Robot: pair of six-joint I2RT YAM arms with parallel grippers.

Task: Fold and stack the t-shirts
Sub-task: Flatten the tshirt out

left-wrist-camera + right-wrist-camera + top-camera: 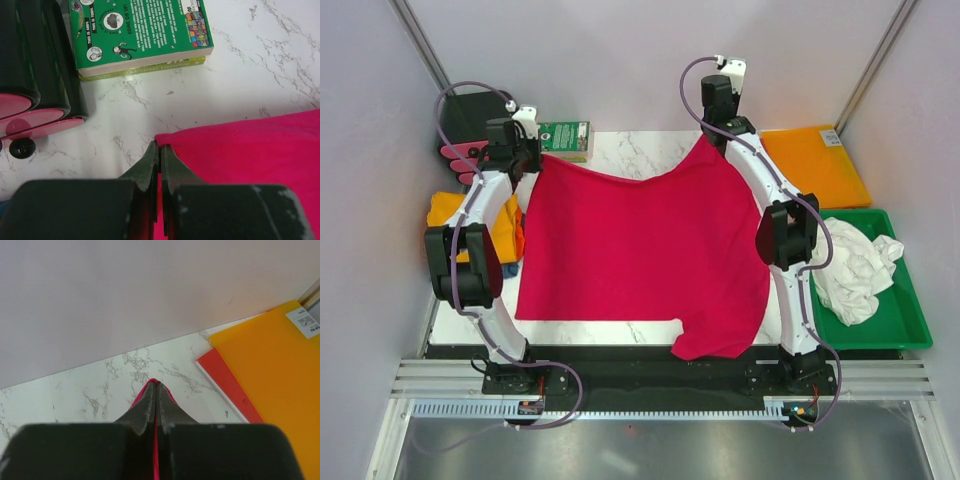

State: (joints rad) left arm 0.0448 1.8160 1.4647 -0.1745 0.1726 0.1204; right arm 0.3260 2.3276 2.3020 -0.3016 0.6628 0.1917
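Note:
A crimson-red t-shirt [640, 250] hangs stretched between both arms over the marble table, its far edge sagging in the middle and one sleeve drooping past the near edge. My left gripper [533, 165] is shut on its far left corner [172, 137], red cloth showing between the jaws. My right gripper [712, 140] is shut on the far right corner [155, 382], held higher. A white t-shirt [855, 265] lies crumpled in the green tray [910, 320]. Golden-yellow cloth [445, 207] lies at the left, behind the left arm, with a sliver of blue below it.
A green book [566, 138] lies at the far left, also in the left wrist view [140, 35]. Black and pink objects [30, 70] sit beside it. An orange plastic sheet [815, 165] lies at the far right over a red one [227, 385]. Grey walls enclose the table.

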